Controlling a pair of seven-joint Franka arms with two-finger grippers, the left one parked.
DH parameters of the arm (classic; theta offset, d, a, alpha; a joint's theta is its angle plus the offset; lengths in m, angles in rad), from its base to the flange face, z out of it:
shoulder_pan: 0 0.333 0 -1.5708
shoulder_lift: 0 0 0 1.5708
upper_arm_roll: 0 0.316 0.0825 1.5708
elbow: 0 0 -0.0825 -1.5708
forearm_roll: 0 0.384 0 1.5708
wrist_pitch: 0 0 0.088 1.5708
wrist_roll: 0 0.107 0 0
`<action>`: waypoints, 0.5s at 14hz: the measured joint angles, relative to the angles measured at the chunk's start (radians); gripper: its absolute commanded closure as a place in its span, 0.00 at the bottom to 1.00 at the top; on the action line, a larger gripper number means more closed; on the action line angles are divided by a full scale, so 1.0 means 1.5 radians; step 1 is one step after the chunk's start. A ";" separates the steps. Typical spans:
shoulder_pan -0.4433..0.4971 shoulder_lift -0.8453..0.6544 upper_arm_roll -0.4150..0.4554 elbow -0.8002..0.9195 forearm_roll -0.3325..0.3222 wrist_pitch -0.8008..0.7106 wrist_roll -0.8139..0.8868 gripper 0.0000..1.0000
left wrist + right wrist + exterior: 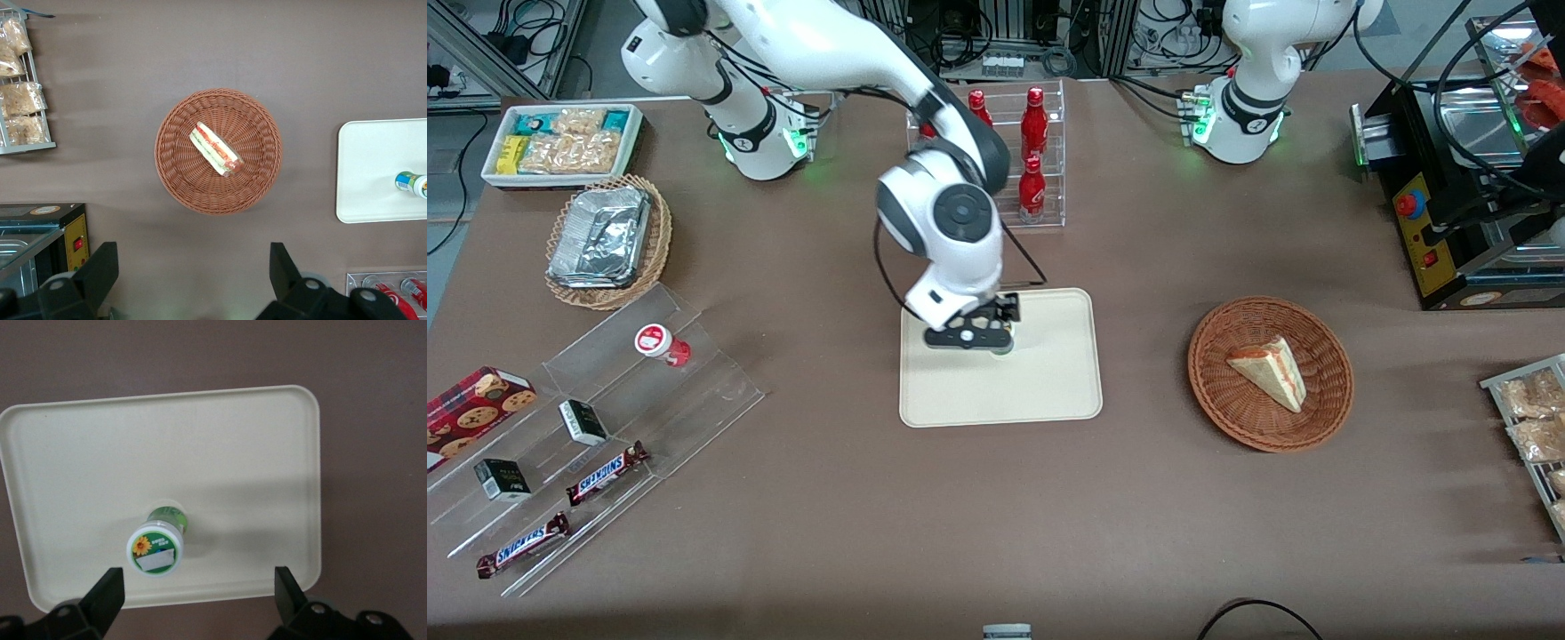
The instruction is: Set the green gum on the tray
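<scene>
The green gum (pixel 155 547) stands upright on the cream tray (pixel 253 453), its white lid with the green rim facing up. My right gripper (pixel 197 587) is open and empty, raised above the tray, and the bottle sits apart from both fingers. In the front view the gripper (pixel 974 336) hangs over the tray (pixel 1049 382) and covers most of the gum (pixel 1004 348). The left wrist view shows the gum (pixel 412 183) on the tray (pixel 373 153).
A red-lidded gum bottle (pixel 661 343) sits on the clear stepped stand (pixel 605 418) with Snickers bars and small boxes. A wicker basket (pixel 1270 373) holds a sandwich toward the parked arm's end. A rack of red cola bottles (pixel 1032 160) stands farther from the camera than the tray.
</scene>
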 measured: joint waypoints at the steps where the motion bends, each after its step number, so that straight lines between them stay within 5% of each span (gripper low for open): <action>1: -0.013 -0.027 -0.001 -0.001 0.000 -0.034 -0.020 0.00; 7: -0.147 -0.231 -0.004 -0.083 0.000 -0.157 -0.182 0.00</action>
